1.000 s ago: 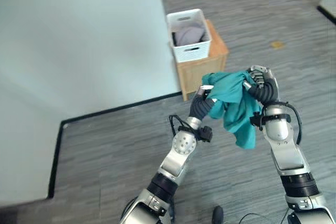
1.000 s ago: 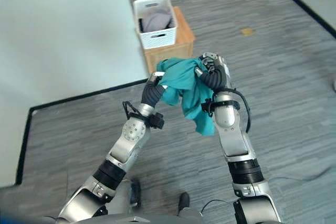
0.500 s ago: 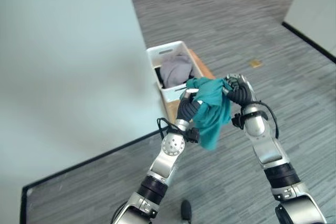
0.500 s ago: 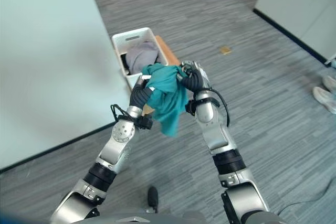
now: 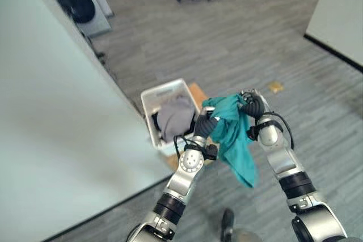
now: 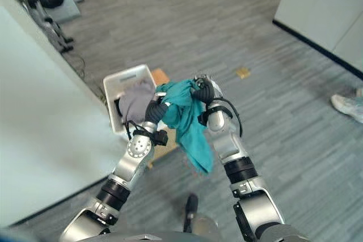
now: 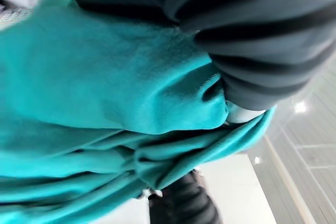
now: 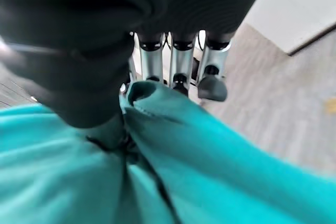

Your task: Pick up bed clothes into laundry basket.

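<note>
Both arms raised in front of the robot, a teal garment (image 5: 232, 131) bunched between them. The left hand (image 5: 205, 123) has its fingers buried in the cloth; from the left wrist view I see folds of teal against the dark cover but no fingertips, yet that hand is closed on the cloth. The right hand (image 5: 251, 103) is clearer: in the right wrist view its silver fingers (image 8: 181, 66) curl down over a rolled edge of the fabric, so it is gripping the garment.

The cloth sits high at the two hands and trails down in one long tail toward the grey carpet (image 5: 317, 100), its long axis roughly vertical, hanging clear of the floor.

The relation that matters: the white laundry basket (image 5: 164, 92) lies to the robot's left of the garment and a little further ahead, just beside the left hand. It stands on a low wooden stand (image 5: 198, 90) against the pale wall panel (image 5: 62, 140) and already holds a grey garment (image 5: 173, 118). The left hand is the nearer of the two; the right hand is on the far side of the bundle from the basket.

My reading: the bundle needs carrying leftward and forward until it is over the basket's opening, and the hanging tail could catch on the near rim if it is not lifted over.
</note>
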You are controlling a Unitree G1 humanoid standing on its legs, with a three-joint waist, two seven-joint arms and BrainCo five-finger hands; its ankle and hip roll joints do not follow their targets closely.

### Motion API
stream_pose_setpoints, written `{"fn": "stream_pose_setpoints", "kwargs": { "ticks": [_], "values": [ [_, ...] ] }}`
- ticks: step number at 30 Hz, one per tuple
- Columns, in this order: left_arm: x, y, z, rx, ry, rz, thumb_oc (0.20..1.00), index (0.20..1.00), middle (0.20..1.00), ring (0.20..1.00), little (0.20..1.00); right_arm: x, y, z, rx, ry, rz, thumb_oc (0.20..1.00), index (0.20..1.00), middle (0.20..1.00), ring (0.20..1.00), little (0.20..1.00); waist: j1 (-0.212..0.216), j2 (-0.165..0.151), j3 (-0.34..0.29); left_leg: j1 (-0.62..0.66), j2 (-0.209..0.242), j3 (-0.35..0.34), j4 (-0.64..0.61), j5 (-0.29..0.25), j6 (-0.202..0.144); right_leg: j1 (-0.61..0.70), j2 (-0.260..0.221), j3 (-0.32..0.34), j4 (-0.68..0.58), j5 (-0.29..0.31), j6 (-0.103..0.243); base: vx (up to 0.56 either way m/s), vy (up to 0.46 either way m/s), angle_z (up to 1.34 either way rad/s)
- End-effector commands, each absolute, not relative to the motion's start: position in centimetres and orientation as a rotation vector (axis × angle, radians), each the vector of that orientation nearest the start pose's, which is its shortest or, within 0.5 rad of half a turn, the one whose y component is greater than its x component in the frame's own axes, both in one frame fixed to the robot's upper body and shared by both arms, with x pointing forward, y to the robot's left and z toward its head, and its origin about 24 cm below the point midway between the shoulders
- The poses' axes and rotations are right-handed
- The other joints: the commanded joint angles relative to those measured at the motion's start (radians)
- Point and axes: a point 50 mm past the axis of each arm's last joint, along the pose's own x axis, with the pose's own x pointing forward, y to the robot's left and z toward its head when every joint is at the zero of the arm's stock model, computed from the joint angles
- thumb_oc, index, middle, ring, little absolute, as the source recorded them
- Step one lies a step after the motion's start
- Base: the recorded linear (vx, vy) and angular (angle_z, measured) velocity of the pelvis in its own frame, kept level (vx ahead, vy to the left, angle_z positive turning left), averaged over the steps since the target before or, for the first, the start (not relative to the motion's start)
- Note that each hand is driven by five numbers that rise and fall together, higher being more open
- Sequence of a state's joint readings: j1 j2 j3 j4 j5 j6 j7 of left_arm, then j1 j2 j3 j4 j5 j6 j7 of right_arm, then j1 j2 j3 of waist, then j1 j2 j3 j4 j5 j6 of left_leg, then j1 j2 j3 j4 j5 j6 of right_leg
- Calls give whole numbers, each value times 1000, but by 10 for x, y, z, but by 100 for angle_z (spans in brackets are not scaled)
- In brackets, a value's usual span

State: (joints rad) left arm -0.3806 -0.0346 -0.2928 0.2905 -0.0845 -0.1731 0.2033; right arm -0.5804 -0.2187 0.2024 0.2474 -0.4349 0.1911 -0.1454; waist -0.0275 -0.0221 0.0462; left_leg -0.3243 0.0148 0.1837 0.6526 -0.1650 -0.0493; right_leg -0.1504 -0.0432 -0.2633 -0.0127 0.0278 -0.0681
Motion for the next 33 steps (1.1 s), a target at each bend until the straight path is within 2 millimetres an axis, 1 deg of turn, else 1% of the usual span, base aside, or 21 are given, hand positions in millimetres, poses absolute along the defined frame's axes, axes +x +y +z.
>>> {"fn": "stream_pose_setpoints", "kwargs": {
  "ticks": [1,2,3,4,6,7,11,17,18,20,22,23,24,25,26,27,29,30,31,32,33],
  "values": [
    [313,31,135,-114,-422,-192,200,200,200,200,200,363,-145,165,-783,-285,-137,200,200,200,200,200,16,37,-53,125,72,-13,-373,95,0,117,-56,25,-75,23,60,308,150,-34],
    [315,35,134,-107,-416,-176,200,200,200,200,200,365,-139,166,-768,-285,-116,200,200,200,200,200,25,55,-60,127,91,-22,-516,159,1,134,-43,37,-75,8,61,328,133,-61],
    [316,39,129,-108,-404,-164,200,200,200,200,200,369,-133,172,-783,-301,-102,200,200,200,200,200,39,61,-59,142,96,-33,-654,212,-8,164,-49,45,-75,-26,63,259,102,-72],
    [315,38,129,-136,-394,-166,200,200,200,200,200,369,-136,176,-754,-303,-131,200,200,200,200,200,35,57,-56,139,104,-6,-672,213,-11,180,-59,35,-75,-39,62,196,56,-77],
    [317,39,120,-139,-341,-148,200,200,200,200,200,367,-129,178,-730,-305,-95,200,200,200,200,200,25,82,-72,221,128,21,-739,279,-18,199,-37,27,-75,-41,64,163,90,-62],
    [317,42,118,-145,-328,-135,200,200,200,200,200,366,-123,178,-721,-308,-81,200,200,200,200,200,27,90,-76,241,131,23,-740,287,-28,206,-33,28,-75,-39,68,152,79,-55],
    [320,53,111,-123,-302,-95,200,200,200,200,200,366,-113,177,-717,-301,-45,200,200,200,200,200,27,88,-100,273,130,26,-740,288,-37,214,-33,25,-75,-44,72,87,49,-60],
    [326,74,109,-48,-296,-33,200,200,200,200,200,372,-108,183,-753,-293,-17,200,200,200,200,200,62,60,-128,260,131,28,-740,296,-44,212,-44,10,-75,-48,78,18,48,47],
    [327,77,109,-25,-296,-23,200,200,200,200,200,373,-106,185,-761,-300,-8,200,200,200,200,200,71,54,-131,257,129,23,-740,296,-42,212,-44,5,-75,-49,80,-22,47,83],
    [332,85,110,34,-291,-2,200,200,200,200,200,374,-103,186,-784,-309,9,200,200,200,200,200,109,39,-132,243,111,-26,-740,296,-28,205,-44,3,-75,-50,86,-36,42,41],
    [332,85,108,36,-283,-2,200,200,200,200,200,375,-105,184,-771,-298,8,200,200,200,200,200,117,33,-134,234,100,-45,-740,292,-21,201,-46,0,-75,-48,86,-43,40,50],
    [336,79,111,63,-286,-27,200,200,200,200,200,376,-112,189,-761,-306,-21,200,200,200,200,200,124,14,-128,231,95,14,-737,301,-15,190,-60,-31,-75,-38,88,-147,49,34],
    [338,67,118,65,-306,-76,200,200,200,200,200,377,-124,195,-766,-326,-65,200,200,200,200,200,117,-9,-116,224,129,151,-671,269,-22,189,-94,-99,-75,-30,99,-157,49,33],
    [338,66,119,65,-308,-77,200,200,200,200,200,378,-124,196,-766,-328,-67,200,200,200,200,200,117,-9,-115,217,130,150,-661,266,-21,186,-95,-100,-75,-28,98,-107,47,61],
    [336,59,116,74,-301,-107,200,200,200,200,200,377,-137,191,-788,-307,-96,200,200,200,200,200,102,-15,-112,222,160,239,-649,256,-12,194,-109,-135,-75,-29,109,51,102,151],
    [335,57,111,68,-277,-115,200,200,200,200,200,374,-147,185,-810,-284,-119,200,200,200,200,200,87,-9,-122,266,184,323,-699,262,-10,217,-114,-174,-75,-36,131,135,143,168],
    [335,53,112,74,-278,-137,200,200,200,200,200,368,-158,170,-789,-243,-144,200,200,200,200,200,76,-4,-136,282,182,327,-740,280,-8,255,-119,-231,-75,-48,152,159,95,131],
    [335,53,111,75,-276,-138,200,200,200,200,200,367,-158,170,-788,-241,-145,200,200,200,200,200,72,-5,-137,281,181,321,-740,281,-8,258,-119,-237,-75,-49,153,232,122,122],
    [336,50,112,89,-277,-155,200,200,200,200,200,363,-165,162,-790,-218,-165,200,200,200,200,200,48,-2,-147,293,161,279,-740,265,4,300,-132,-267,-43,-60,175,266,160,141],
    [334,46,114,93,-291,-179,200,200,200,200,200,360,-169,160,-790,-213,-172,200,200,200,200,200,37,6,-141,301,156,258,-740,258,6,283,-147,-244,46,-83,194,301,206,155],
    [334,44,116,97,-298,-189,200,200,200,200,200,359,-171,162,-791,-226,-177,200,200,200,200,200,29,16,-137,299,160,248,-740,259,7,244,-160,-203,113,-96,196,156,134,140]
  ]
}}
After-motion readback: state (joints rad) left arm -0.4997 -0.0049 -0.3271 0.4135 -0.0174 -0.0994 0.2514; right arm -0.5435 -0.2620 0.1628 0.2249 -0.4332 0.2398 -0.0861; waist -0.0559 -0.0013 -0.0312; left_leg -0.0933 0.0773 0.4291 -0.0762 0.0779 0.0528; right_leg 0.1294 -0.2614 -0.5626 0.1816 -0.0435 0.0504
